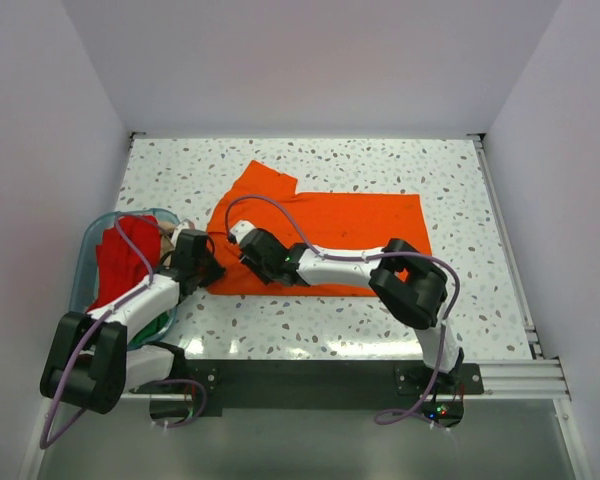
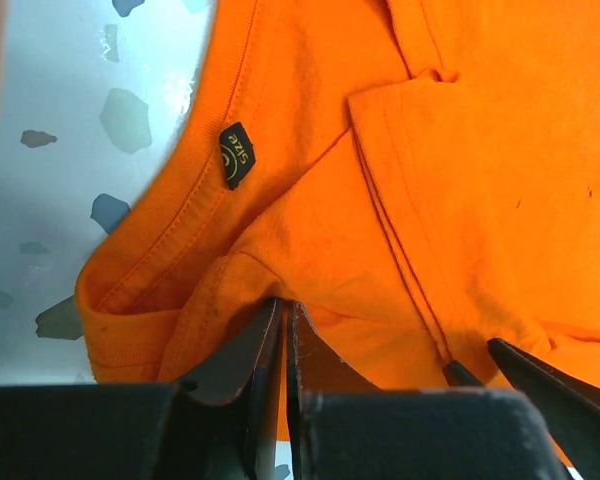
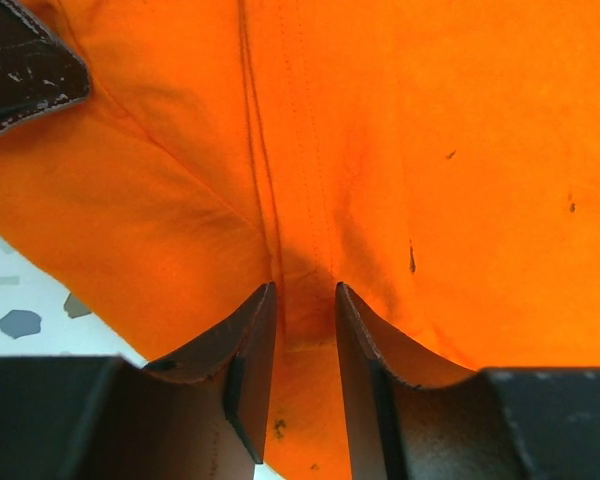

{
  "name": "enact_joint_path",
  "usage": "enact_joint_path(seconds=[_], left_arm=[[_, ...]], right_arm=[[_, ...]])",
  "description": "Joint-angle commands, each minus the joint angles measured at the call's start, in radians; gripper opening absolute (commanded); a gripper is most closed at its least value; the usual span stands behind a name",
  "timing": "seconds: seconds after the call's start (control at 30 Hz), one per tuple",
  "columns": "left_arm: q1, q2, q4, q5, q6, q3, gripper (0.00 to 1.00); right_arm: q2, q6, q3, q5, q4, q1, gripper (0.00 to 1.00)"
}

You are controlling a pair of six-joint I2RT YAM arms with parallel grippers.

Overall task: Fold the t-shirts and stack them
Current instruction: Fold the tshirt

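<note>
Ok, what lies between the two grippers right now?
Only orange t-shirt cloth. The right wrist view shows it filling the stretch from the right gripper to the left gripper, whose finger shows top left.

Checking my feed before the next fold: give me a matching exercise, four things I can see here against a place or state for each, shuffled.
Things:
1. orange t-shirt
2. red t-shirt
3. size label
4. left end effector

Places or states:
a. in the teal tub
b. shut on a fold of orange cloth
c. spread on the speckled table
d. black, sewn just inside the collar

Pairs: 1-c, 2-a, 3-d, 4-b
</note>
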Motion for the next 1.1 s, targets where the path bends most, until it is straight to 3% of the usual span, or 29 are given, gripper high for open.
enact_joint_path(seconds=[0.0,0.27,0.53,1.07], left_arm=[[0.012,0.004,0.053,0.013,0.025,-0.01,0.11],[0.013,0.006,0.059,0.021,0.028,-0.018,0.11],[0.016,0.006,0.059,0.024,0.031,-0.018,0.11],[0.022,0.006,0.05,0.03,0.045,-0.007,0.11]], right_arm=[[0.018,-0.027,0.05,0.039,-0.015,0.005,0.32],[0.025,-0.041,0.051,0.03,-0.03,0.007,0.27],[0.013,-0.044,0.054,0.048,-0.028,0.004,0.09],[-0.019,0.017,0.111,-0.086,-0.042,-0.14,0.06]])
